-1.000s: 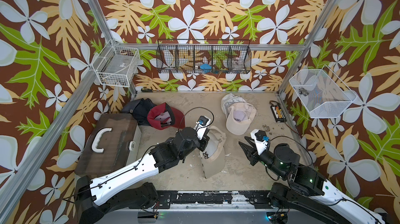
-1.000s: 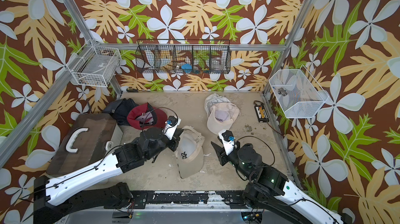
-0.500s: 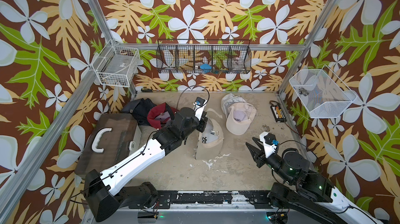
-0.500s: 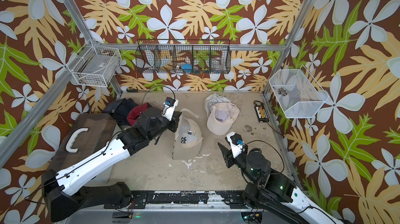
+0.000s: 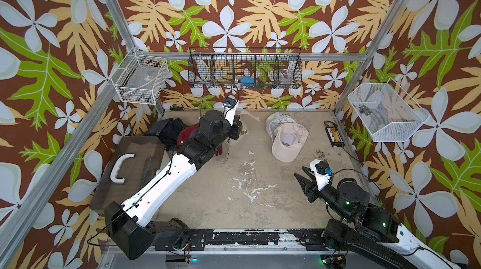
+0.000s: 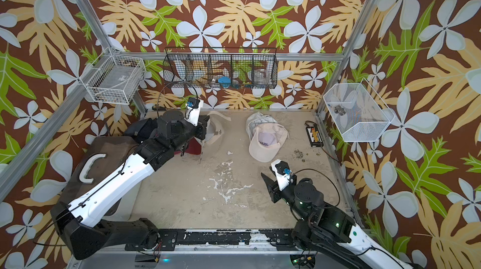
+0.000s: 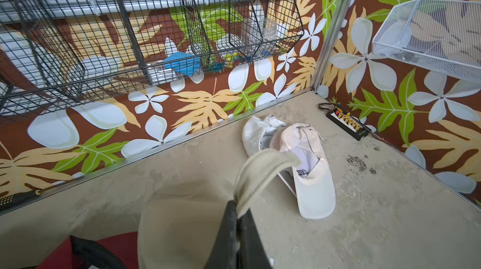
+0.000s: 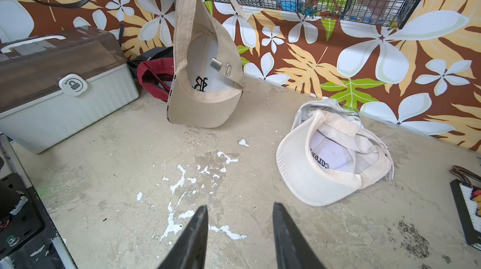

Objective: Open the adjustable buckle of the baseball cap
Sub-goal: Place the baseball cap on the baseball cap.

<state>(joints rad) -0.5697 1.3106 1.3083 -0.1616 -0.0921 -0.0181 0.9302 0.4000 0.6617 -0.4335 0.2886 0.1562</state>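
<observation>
While left fingers pinch tan cap by strap, we see buckle upper centre in both top views, half-open empty right fingers lower right, well apart.

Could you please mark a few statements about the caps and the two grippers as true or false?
1. The left gripper is shut on the strap of the tan cap. True.
2. The right gripper holds the white cap. False: its jaws are open and empty, apart from that cap, which lies on the table.
3. The white cap lies with its inside facing up. True.
4. The tan cap lies flat on the table. False: it hangs from the left gripper, brim downward.
5. The red cap sits on top of the storage case. False: it lies on the table beside the case.
</observation>
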